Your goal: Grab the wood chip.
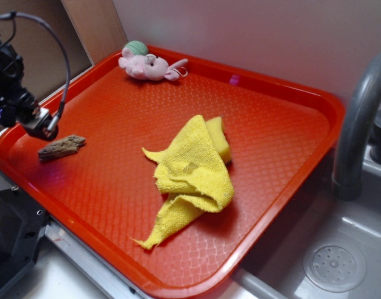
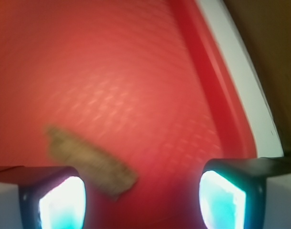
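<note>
Near the red plastic tray's (image 1: pixel 290 187) left rim, the released tool (image 2: pixel 140 198) sits off-centre and risks nudging the rough brown-grey wood chip (image 1: pixel 61 147) aside.

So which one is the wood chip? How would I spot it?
Find the big red tray beside the sink. Go to its left edge, just below the black gripper. The wood chip lies there alone: small, rough, brown-grey and pointy, unlike the floppy yellow cloth in the middle or the pink toy at the back.
</note>
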Robot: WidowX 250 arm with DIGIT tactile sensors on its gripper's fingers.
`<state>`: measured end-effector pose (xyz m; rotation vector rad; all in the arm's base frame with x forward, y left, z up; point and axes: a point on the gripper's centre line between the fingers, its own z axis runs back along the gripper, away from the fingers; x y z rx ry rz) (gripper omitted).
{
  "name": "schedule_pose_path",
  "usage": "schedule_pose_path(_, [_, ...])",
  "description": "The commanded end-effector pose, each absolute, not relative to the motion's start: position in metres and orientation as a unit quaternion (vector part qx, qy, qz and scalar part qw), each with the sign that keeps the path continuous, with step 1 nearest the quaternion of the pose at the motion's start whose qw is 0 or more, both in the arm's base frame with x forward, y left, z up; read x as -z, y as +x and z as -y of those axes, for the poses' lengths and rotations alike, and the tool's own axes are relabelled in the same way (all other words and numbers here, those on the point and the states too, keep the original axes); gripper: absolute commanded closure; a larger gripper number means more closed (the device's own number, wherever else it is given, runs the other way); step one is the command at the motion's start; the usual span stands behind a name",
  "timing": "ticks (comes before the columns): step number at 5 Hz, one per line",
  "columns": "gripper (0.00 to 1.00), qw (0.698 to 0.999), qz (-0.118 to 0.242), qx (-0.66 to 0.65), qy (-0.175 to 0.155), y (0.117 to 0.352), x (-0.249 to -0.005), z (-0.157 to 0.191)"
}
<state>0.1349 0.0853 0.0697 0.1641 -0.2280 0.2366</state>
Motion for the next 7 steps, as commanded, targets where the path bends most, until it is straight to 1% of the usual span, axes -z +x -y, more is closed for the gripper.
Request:
schedule_pose_path(1, [0.00,0.989,0.114,-0.042,0.078,0.134,-0.072,-0.088])
schedule_pose_path(2, [0.00,0.993,0.091,-0.039,0.066,0.136,-0.063,-0.090])
schedule_pose_path(3, [0.00,0.996,0.063,-0.038,0.050,0.133,-0.058,-0.089])
schedule_pose_path(4, [0.00,0.995,0.061,-0.022,0.071,0.136,-0.049,-0.089])
schedule_pose_path(5, [0.00,0.994,0.064,-0.015,0.088,0.138,-0.030,-0.098])
schedule_pose_path(6, [0.00,0.997,0.041,-0.009,0.066,0.138,-0.018,-0.105])
schedule_pose_path(7, [0.00,0.998,0.026,-0.003,0.064,0.144,-0.012,-0.108])
